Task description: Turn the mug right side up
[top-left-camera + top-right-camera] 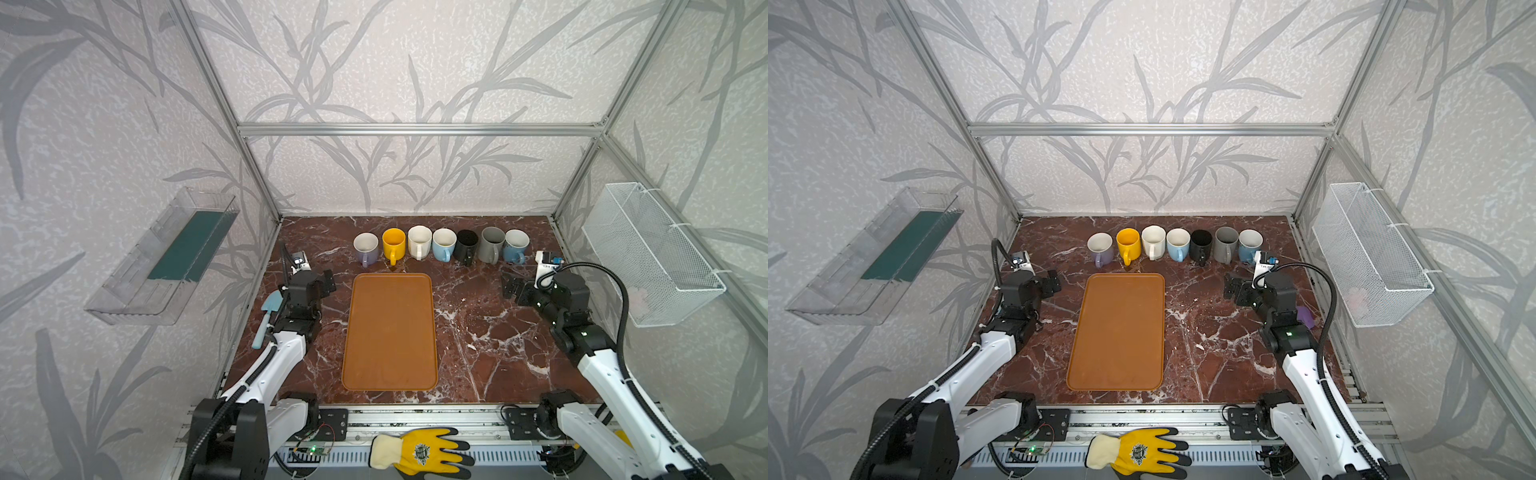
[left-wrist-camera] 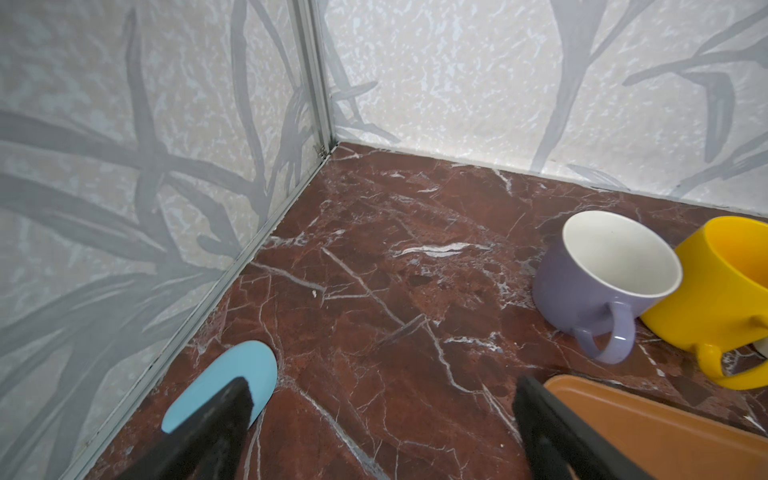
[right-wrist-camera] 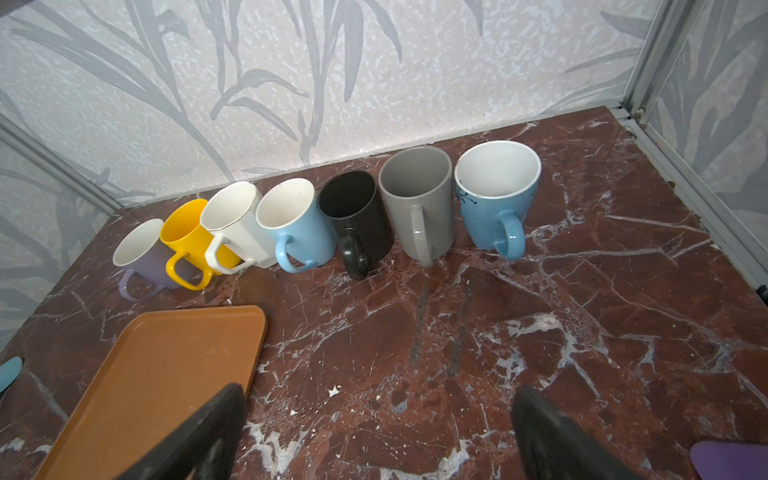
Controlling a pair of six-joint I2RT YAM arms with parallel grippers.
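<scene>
A: Where's the mug?
B: Seven of them, in one row along the back wall, beyond the orange tray (image 1: 390, 332). Left to right in both top views: lilac mug (image 1: 365, 246), yellow mug (image 1: 393, 243), white mug (image 1: 419, 241), pale blue mug (image 1: 444, 243), black mug (image 1: 466, 246), grey mug (image 1: 492, 244), blue mug (image 1: 515, 245). Each stands on its base, mouth up, handle toward the arms. Neighbours touch or nearly touch.
A: None upside down?
B: None I can find. The right wrist view shows all seven open mouths. The tray is bare.
A: Grippers?
B: The left gripper (image 1: 328, 282) is raised beside the tray's far left corner, jaws wide apart, nothing between them. The right gripper (image 1: 512, 287) sits opposite, near the blue mug but clear of it, jaws spread, empty.
A: Which step, then?
B: My reading: the turning is done, or no inverted mug is on the table. Both arms are moving.
A: Next move?
B: Nothing to grasp as things stand. An inverted mug would call for a side grip on the body, a lift clear of the row, a half roll of the wrist, then a set-down on the base. The tight row leaves little finger room.
</scene>
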